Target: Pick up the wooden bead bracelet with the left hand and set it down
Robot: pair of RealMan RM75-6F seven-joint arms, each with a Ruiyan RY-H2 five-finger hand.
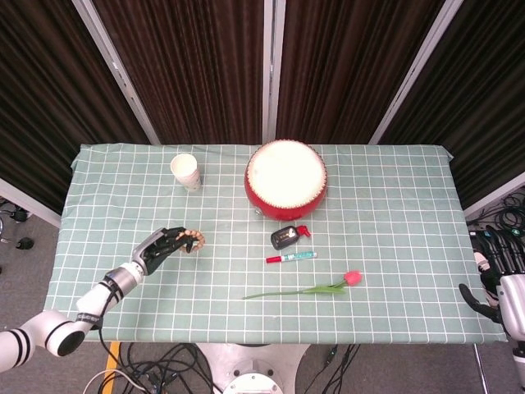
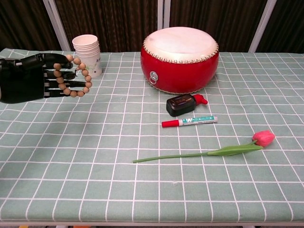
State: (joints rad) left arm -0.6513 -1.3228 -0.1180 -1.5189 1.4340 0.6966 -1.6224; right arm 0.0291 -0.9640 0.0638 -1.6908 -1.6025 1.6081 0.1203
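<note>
The wooden bead bracelet (image 2: pixel 76 76) hangs as a loop of tan beads around the fingertips of my black left hand (image 2: pixel 26 78), above the left part of the table. From the head camera the same bracelet (image 1: pixel 195 240) shows at the tip of that left hand (image 1: pixel 164 245), lifted off the green checked cloth. My right hand (image 1: pixel 499 267) hangs beyond the table's right edge with its fingers apart and nothing in it.
A stack of white paper cups (image 2: pixel 87 54) stands just behind the bracelet. A red drum (image 2: pixel 180 59) sits at the centre back, with a small black-and-red object (image 2: pixel 183 104), a red-capped marker (image 2: pixel 189 121) and a pink tulip (image 2: pixel 218 149) in front of it.
</note>
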